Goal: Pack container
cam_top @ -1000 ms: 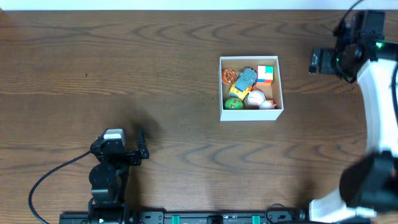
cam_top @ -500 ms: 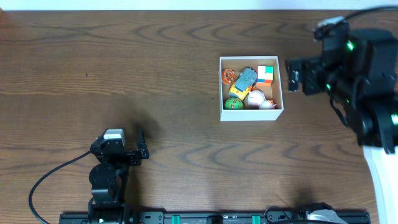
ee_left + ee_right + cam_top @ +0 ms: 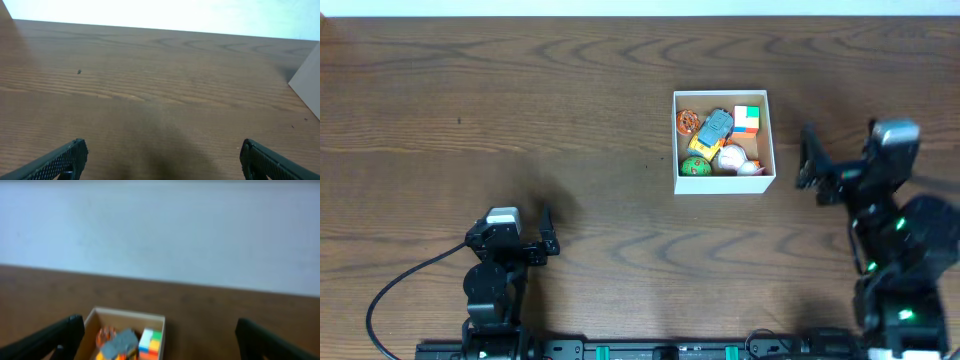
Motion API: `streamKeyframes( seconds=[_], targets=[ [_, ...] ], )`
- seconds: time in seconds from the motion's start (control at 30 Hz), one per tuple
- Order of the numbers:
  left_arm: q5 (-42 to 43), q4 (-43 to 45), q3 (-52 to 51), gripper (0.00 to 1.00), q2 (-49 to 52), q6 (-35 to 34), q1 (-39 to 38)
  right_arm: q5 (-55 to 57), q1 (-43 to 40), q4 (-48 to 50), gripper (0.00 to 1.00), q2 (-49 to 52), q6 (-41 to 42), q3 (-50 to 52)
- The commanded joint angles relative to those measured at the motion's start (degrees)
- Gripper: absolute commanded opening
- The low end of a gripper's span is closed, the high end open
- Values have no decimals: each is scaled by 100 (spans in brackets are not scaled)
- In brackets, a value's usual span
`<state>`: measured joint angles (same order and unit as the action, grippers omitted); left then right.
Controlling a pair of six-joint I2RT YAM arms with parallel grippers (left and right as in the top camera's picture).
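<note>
The container [image 3: 724, 184], right of centre, held several toys [image 3: 718, 128]. The left gripper [image 3: 549, 232], lower left, and the right gripper [image 3: 807, 158], near the container's right side, stood open and empty. Packing looked complete; next move: retract clear.

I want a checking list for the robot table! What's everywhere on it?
Surface: brown wooden table, one tiny dark speck.
Job's things: white container holds a colour cube, toy car, orange disc, green ball and a white toy.
Clutter: nothing seen outside the container.
End effectors: left end effector open, empty, over bare wood; right end effector open, empty, right of the container, apart from it.
Cables: black cable loops over the table's near left corner.
Surroundings: pale wall behind the table.
</note>
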<state>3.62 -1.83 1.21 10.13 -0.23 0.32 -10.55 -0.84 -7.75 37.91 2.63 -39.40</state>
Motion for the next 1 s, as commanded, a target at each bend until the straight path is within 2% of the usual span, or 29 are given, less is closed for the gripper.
streamKeyframes(
  seconds=[0.0,0.23,0.43,0.77,0.97],
  targets=[
    [-24,-201,-98,98,26,-50,31,-151,-70,597,99,-474,46,977],
    [-24,-201,-98,98,26,-50,31,-151,-70,2463,99,-1311,-264,2756],
    [-24,-201,-98,98,26,-50,31,-151,-70,2990,99,-1943,-271,3713],
    [-24,-201,-98,98,26,-50,31,-151,-70,2583,99,-2782,-315,3908],
    [-24,-201,-98,98,26,-50,31,-151,-70,1648,99,-3484,-310,3908]
  ],
)
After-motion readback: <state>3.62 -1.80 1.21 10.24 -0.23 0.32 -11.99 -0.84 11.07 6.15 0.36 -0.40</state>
